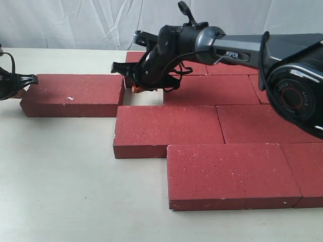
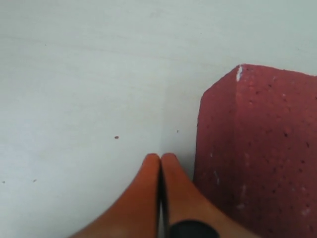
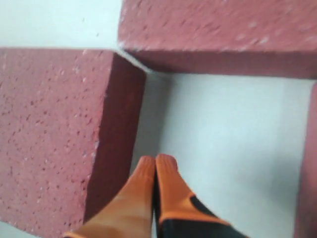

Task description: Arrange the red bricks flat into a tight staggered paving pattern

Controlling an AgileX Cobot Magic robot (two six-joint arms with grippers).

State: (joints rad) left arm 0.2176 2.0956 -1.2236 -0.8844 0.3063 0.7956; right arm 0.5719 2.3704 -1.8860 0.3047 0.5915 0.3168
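Several red bricks lie flat in staggered rows on the right: a front one, one behind it, and another farther back. One loose red brick lies apart on the left, with a small gap between it and the rows. My right gripper is shut and empty, with its tips down in that gap. In the right wrist view the right gripper is over bare table between one brick and another. My left gripper is shut and empty at the loose brick's left end. In the left wrist view the left gripper is beside that brick.
The pale table stretches out to the front and left of the bricks. A white cloth backdrop hangs behind. The right arm's dark body reaches over the back rows from the right.
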